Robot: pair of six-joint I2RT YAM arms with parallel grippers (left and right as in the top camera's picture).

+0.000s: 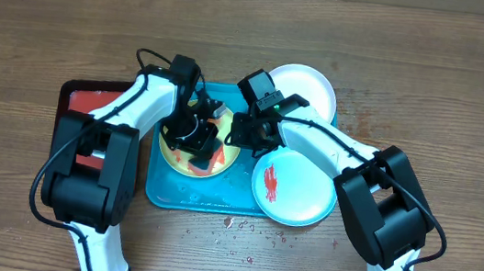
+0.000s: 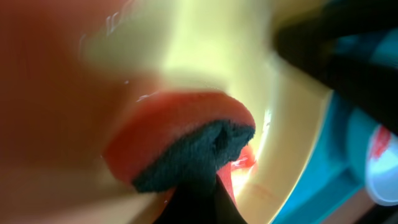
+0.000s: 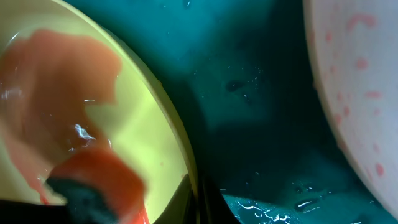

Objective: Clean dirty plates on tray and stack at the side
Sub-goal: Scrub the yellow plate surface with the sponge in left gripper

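The yellow-green plate [image 3: 146, 130] lies flat in the left half of the turquoise tray [image 1: 188, 196], wet and smeared red. I judge it rigid, light and slick, so I take hold at the rim only. My left claw [image 1: 197, 141] clamps an orange sponge [image 2: 180, 137] against its face. My right claw [image 1: 249, 135] sits at its right rim; it is shut. The light-blue plate [image 1: 295, 193] and the white plate [image 1: 308, 88] lie to the right.

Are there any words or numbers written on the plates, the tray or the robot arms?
None: no word, number or sign can be read in any view.
The yellow-green plate, light-blue plate, white plate, blue tray and sponge are plain.
The red sauce smears are not letters.
Any label on the arms is too small to tell.
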